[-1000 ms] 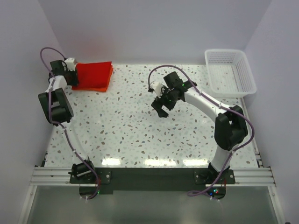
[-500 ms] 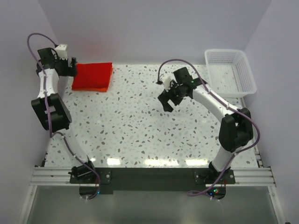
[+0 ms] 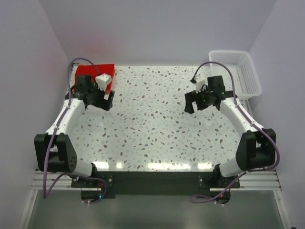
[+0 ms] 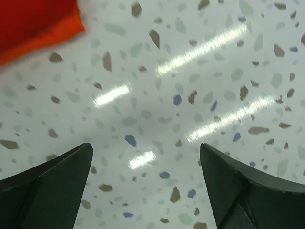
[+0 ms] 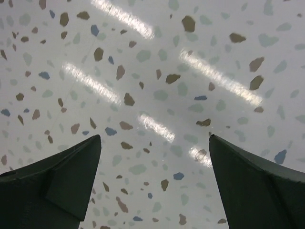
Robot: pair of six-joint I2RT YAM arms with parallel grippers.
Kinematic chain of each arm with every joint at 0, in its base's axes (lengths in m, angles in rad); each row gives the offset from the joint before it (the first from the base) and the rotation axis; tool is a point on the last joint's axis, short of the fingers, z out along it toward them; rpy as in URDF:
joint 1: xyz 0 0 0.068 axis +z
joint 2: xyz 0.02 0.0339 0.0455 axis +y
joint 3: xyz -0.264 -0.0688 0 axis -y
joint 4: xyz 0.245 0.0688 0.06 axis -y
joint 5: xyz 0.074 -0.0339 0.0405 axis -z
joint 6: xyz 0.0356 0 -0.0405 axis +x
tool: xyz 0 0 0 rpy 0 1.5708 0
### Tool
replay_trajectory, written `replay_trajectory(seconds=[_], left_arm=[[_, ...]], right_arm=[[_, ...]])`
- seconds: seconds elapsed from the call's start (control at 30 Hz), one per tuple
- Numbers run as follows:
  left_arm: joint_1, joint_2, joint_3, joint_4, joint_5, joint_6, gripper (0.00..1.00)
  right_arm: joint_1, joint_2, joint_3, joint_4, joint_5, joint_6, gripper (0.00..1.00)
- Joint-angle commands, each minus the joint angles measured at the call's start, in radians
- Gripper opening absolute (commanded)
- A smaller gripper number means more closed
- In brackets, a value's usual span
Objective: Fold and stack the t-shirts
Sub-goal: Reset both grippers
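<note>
A folded red t-shirt [image 3: 88, 71] lies at the table's far left corner; its corner [image 4: 33, 21] shows at the top left of the left wrist view. My left gripper [image 3: 102, 101] hangs just in front of it over bare tabletop, open, with nothing between its fingers [image 4: 52, 183]. My right gripper [image 3: 196, 102] hovers over the right half of the table, open and empty, only speckled surface between its fingers [image 5: 257, 176].
A white plastic basket [image 3: 234, 74] stands at the far right corner, close behind the right arm. The speckled tabletop [image 3: 147, 124] stretches between the two arms. Purple walls close in the sides and back.
The left gripper has opened, let go of the red t-shirt and drawn back toward the near side. The right arm has swung right, toward the basket.
</note>
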Motion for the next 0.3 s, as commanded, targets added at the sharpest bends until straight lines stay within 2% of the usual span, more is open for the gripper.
replay_trajectory(seconds=[0.0, 0.1, 0.27], left_arm=[[-0.018, -0.112, -0.139, 0.011, -0.004, -0.067, 1.0], [-0.051, -0.199, -0.273, 0.011, -0.003, -0.099, 1.0], [-0.052, -0.276, -0.29, -0.003, -0.033, -0.115, 1.0]], right_arm=[[0.011, -0.121, -0.136, 0.059, -0.067, 0.01, 0.99], [0.011, -0.196, -0.229, 0.056, -0.075, -0.011, 0.99], [0.011, -0.296, -0.27, 0.05, -0.085, -0.03, 0.98]])
